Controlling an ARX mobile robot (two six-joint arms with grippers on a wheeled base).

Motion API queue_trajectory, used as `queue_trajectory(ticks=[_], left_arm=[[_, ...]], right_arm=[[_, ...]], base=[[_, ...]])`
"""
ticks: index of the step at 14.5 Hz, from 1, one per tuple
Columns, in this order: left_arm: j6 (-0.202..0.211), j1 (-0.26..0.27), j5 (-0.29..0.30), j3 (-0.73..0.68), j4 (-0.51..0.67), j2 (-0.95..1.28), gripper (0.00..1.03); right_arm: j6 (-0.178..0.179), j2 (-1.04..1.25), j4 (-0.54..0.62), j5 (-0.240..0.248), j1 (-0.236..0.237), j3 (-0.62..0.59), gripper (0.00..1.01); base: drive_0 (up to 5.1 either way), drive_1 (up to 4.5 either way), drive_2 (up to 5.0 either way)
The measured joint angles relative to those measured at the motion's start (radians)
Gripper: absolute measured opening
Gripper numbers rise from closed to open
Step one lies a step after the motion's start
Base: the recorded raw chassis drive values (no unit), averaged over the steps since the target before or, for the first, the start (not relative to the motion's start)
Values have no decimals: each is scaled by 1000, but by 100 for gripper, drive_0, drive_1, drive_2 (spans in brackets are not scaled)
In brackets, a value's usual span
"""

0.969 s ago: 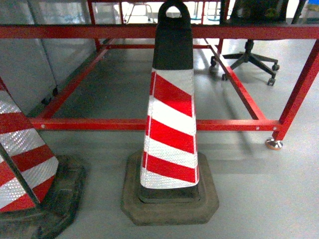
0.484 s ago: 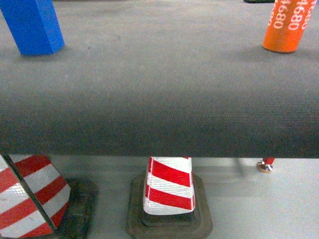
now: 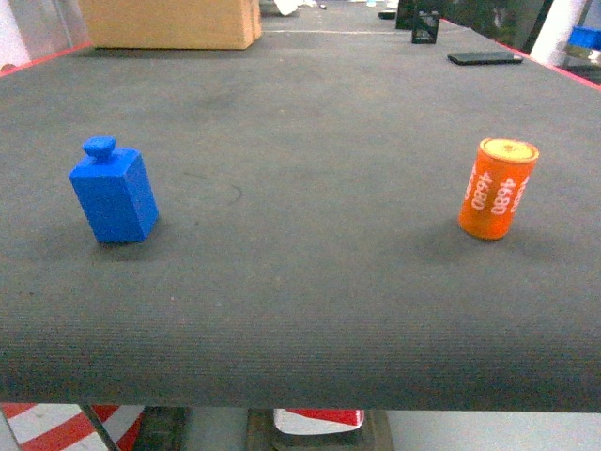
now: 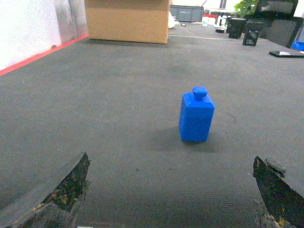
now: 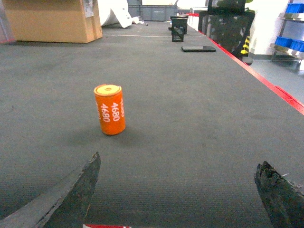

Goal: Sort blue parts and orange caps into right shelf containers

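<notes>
Camera risen above table [image 3: 300, 310] edge — blue part [image 3: 115, 193], orange cap [image 3: 498, 188] well apart, perhaps upright

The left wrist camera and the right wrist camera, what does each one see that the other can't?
Only the left wrist view shows the blue part, standing upright on the dark table mat, beyond the left gripper's wide-open fingers. Only the right wrist view shows the orange cap printed 4680, also upright, a flat black device further back, and the right gripper's open fingers. Both show the same mat and the cardboard box at its far end.
</notes>
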Motion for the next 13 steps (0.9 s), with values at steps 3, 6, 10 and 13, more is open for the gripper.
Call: queue_trajectory(ticks=[3, 6, 10, 13], left_arm=[[0, 0, -2, 0, 2, 0, 98], [0, 0, -2, 2, 10, 0, 98], [0, 0, -1, 0, 0, 0, 98], [0, 0, -1, 0, 0, 0, 98]], right_arm=[[0, 0, 3, 0, 0, 0, 98], [0, 0, 10, 0, 0, 0, 98], [0, 0, 0, 0, 0, 0, 98], [0, 0, 0, 0, 0, 0, 98]], base=[[0, 0, 0], [0, 0, 0], [0, 0, 0], [0, 0, 0]])
